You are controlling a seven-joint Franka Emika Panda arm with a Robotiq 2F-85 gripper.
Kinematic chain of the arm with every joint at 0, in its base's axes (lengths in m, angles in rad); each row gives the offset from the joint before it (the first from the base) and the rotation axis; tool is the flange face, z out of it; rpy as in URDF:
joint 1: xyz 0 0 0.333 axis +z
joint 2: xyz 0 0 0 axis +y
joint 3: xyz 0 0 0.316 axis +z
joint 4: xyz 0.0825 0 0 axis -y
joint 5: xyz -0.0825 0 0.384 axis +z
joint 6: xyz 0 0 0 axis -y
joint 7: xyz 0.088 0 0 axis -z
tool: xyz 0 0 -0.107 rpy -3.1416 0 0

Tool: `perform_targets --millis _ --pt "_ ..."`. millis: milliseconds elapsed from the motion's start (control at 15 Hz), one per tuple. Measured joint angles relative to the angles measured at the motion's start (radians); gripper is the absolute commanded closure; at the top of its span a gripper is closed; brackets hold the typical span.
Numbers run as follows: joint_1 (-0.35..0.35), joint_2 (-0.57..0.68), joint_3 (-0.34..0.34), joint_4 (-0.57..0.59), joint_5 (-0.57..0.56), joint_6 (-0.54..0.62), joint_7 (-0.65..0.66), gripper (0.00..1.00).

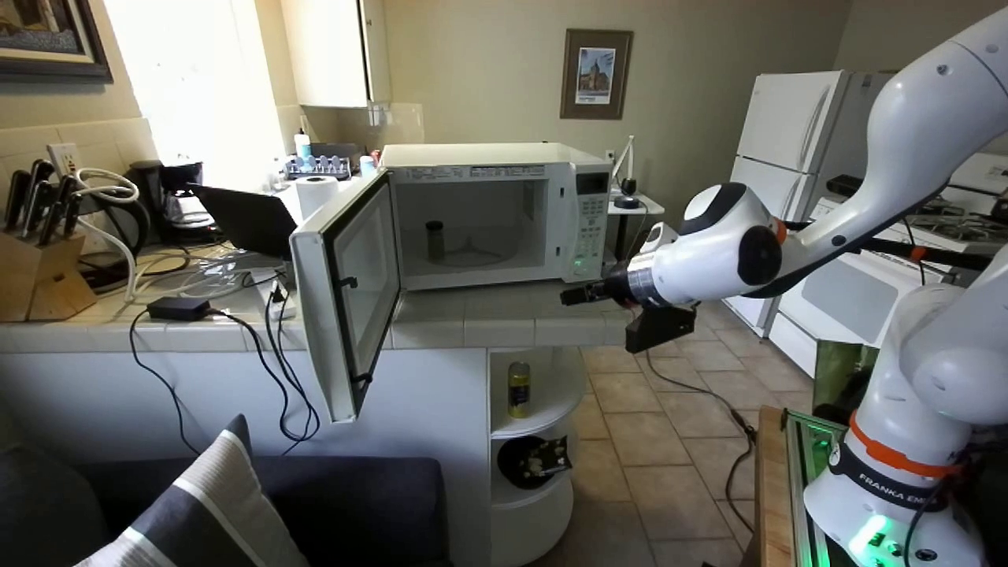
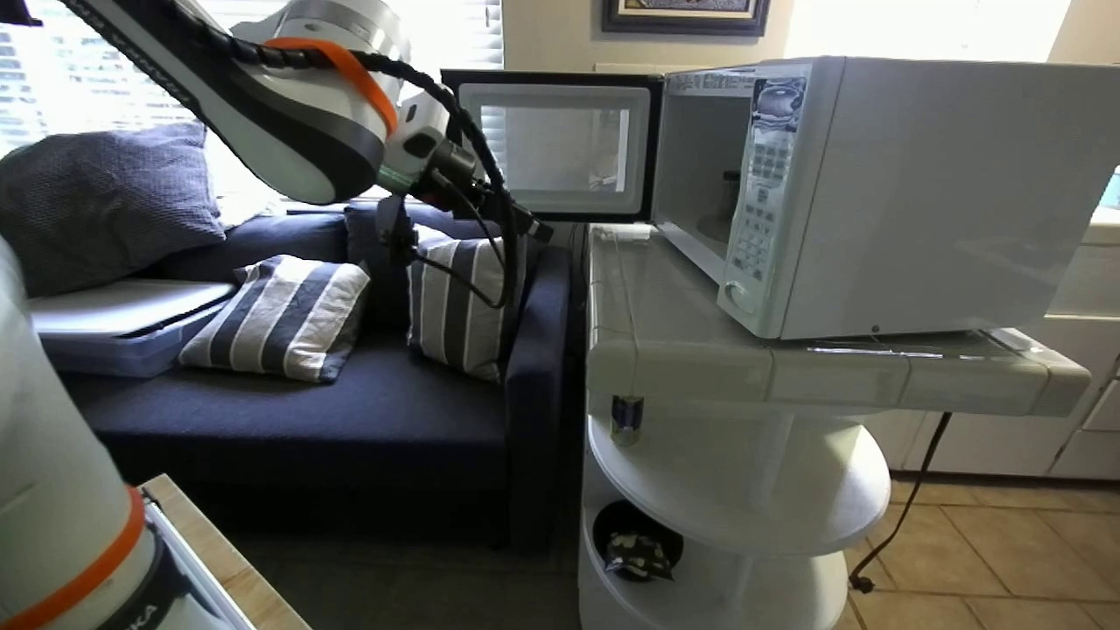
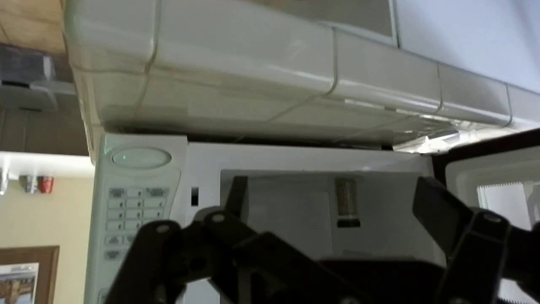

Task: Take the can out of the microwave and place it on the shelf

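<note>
The can, a small jar with a dark lid, stands upright inside the white microwave, left of the cavity's middle in an exterior view, the can. Its lid end points down in the upside-down wrist view, where the can appears between the widely parted fingers. My gripper is open and holds nothing. It hangs outside the microwave, in front of it and lower than the can. The shelf, white with rounded front edges, sits under the counter.
The microwave door is swung wide open and juts past the counter. A yellow bottle stands on the upper shelf board. A black bowl with a patterned packet lies on the board below. A sofa stands beside the cabinet.
</note>
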Motion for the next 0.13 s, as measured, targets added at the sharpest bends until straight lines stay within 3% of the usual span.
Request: perform_targets --millis 133 --pt "-0.003 -0.032 0.002 -0.002 -0.001 0.000 -0.021 0.00"
